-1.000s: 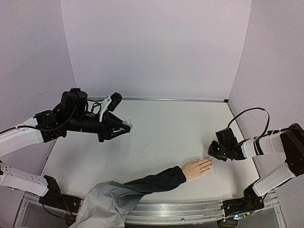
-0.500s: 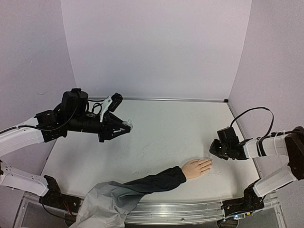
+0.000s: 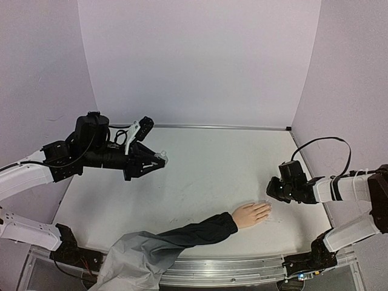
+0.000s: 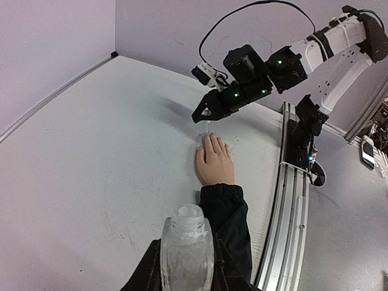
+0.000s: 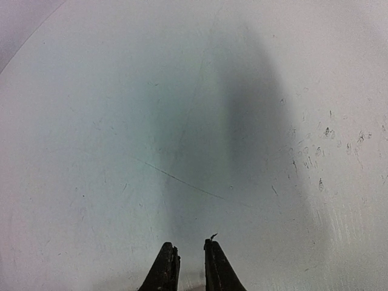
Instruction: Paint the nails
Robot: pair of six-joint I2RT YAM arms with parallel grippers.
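Only the left wrist view shows the grips plainly. There the left gripper point(image 3: 160, 161) is clamped on a small clear bottle with a ribbed neck and frosted, whitish walls point(image 4: 187, 245), held upright well above the white table point(image 3: 212, 157). From overhead, that bottle is just a pale speck at the jaw tips.

The same wrist view looks across at the right gripper point(image 4: 205, 113). It is closed and pointing mostly sideways, and it seems to pinch a thin pale stick point(image 4: 207, 127), though the stick is too fine to be sure of. The stick's lower end hangs just beyond the fingertips of the pale peach mannequin hand point(image 4: 214, 162). The right wrist view shows only two dark, tapered fingers point(image 5: 165, 270) almost together above the scuffed, matte tabletop, with no hand in sight.

The mannequin hand lies flat, palm down, near the table's front right. Its nails point(image 4: 210, 138) are skin-toned and barely show against the smooth fingers, which point towards the right gripper. A dark navy sleeve with a gathered cuff point(image 3: 197, 232) covers the wrist, and a crumpled grey cloth point(image 3: 134, 259) trails off the front edge.
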